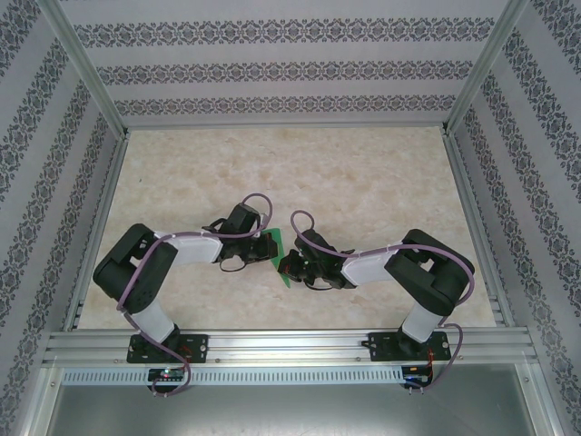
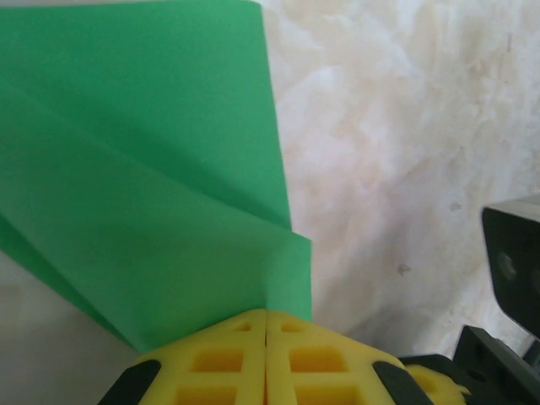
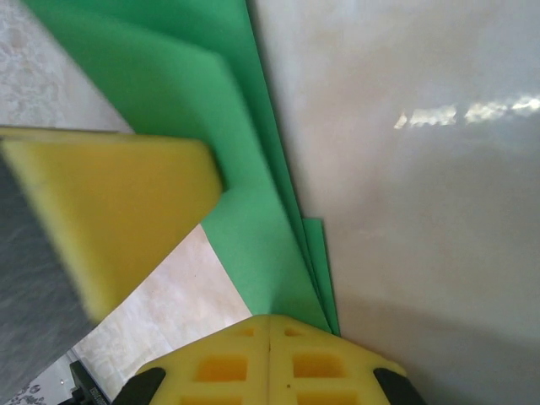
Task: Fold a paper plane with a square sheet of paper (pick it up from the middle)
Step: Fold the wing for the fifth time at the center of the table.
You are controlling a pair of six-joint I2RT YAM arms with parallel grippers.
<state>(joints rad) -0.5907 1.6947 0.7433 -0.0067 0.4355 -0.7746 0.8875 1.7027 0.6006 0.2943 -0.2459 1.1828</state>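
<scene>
The bright green sheet of paper [image 1: 282,255] is folded into overlapping layers and lies between my two grippers on the middle of the table. My left gripper [image 1: 270,242] is shut on the paper's edge; in its wrist view the yellow fingertips [image 2: 267,314] meet on the green layers [image 2: 152,169]. From the other side my right gripper [image 1: 289,266] is shut on the same paper, its fingertips [image 3: 270,319] pinching several stacked flaps [image 3: 253,211]. A yellow finger [image 3: 118,211] of the left gripper crosses the right wrist view. Whether the fold has the paper plane's pointed shape I cannot tell.
The beige marbled table top [image 1: 363,182] stretches behind the grippers. Aluminium frame rails [image 1: 463,191] and patterned walls [image 1: 290,68] close it in on three sides. The right arm's black body [image 2: 510,261] shows at the right edge of the left wrist view.
</scene>
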